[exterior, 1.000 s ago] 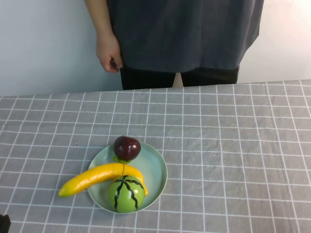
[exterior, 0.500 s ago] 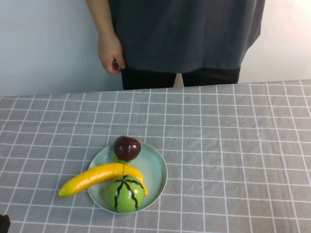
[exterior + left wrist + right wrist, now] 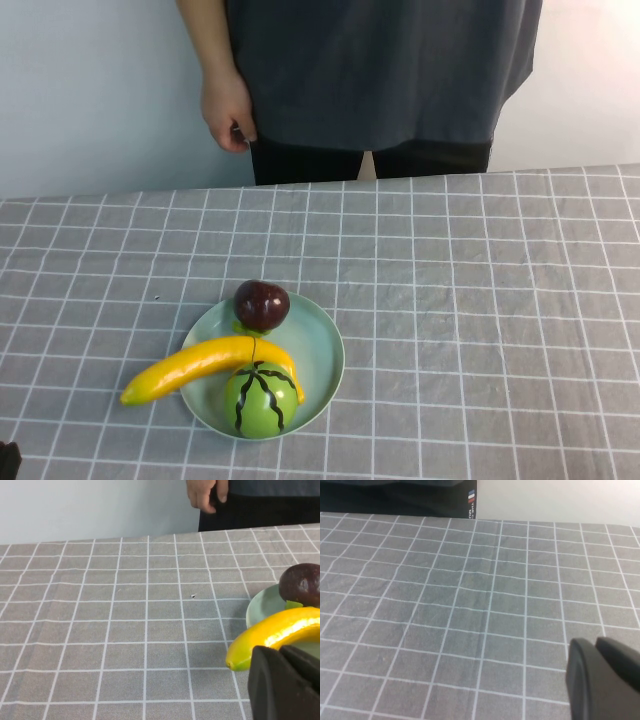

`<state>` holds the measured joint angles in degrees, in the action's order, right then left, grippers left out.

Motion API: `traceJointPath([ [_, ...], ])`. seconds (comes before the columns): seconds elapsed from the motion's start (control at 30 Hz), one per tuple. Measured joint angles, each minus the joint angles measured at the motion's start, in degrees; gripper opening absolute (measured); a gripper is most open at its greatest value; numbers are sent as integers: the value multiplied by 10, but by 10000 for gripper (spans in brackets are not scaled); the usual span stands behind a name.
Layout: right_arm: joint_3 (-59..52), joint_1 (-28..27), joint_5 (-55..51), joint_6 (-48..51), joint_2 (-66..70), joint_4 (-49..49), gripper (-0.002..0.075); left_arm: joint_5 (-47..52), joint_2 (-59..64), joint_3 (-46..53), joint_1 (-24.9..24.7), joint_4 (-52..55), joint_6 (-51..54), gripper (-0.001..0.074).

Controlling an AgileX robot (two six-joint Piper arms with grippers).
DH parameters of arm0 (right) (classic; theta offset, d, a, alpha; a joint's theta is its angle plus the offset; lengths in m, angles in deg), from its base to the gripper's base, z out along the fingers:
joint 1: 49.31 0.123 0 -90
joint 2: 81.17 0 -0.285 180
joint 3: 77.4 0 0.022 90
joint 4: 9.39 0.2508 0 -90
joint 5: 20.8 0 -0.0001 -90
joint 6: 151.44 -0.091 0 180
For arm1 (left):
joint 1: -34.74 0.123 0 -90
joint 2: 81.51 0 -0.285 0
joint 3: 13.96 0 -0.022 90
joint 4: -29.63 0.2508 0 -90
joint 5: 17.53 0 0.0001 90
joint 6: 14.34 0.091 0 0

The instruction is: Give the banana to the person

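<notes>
The bright-yellow banana (image 3: pixel 200 365) lies across the front of a pale green plate (image 3: pixel 322 345), with its left end sticking out over the cloth. It also shows in the left wrist view (image 3: pixel 275 635). The person (image 3: pixel 380 70) stands behind the table's far edge, with one hand (image 3: pixel 228 110) hanging at their side. My left gripper (image 3: pixel 280 651) is shut and empty, well above the cloth just short of the banana's near tip. Only its dark edge (image 3: pixel 7 460) shows in the high view. My right gripper (image 3: pixel 596 641) is shut and empty over bare cloth, out of the high view.
A dark red plum (image 3: pixel 262 304) sits at the back of the plate and a green striped watermelon toy (image 3: pixel 260 400) at its front, touching the banana. A grey checked cloth (image 3: pixel 480 300) covers the table. A white wall stands behind the person.
The person's hand and torso have shifted very slightly. The fruit and both grippers have not moved.
</notes>
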<state>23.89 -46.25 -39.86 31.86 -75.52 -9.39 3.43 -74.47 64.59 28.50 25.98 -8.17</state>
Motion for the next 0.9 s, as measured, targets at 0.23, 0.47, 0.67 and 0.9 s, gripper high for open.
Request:
traceJointPath([
  [0.23, 0, 0, 0, 0, 0, 0, -6, 0, 0, 0, 0, -2, 0, -4],
  [0.47, 0, 0, 0, 0, 0, 0, -6, -16, 0, 1, 0, -81, -34, -4],
  [0.67, 0, 0, 0, 0, 0, 0, -6, -55, 0, 1, 0, -176, -89, -4],
  [0.9, 0, 0, 0, 0, 0, 0, -6, -115, 0, 1, 0, -236, -122, -4],
])
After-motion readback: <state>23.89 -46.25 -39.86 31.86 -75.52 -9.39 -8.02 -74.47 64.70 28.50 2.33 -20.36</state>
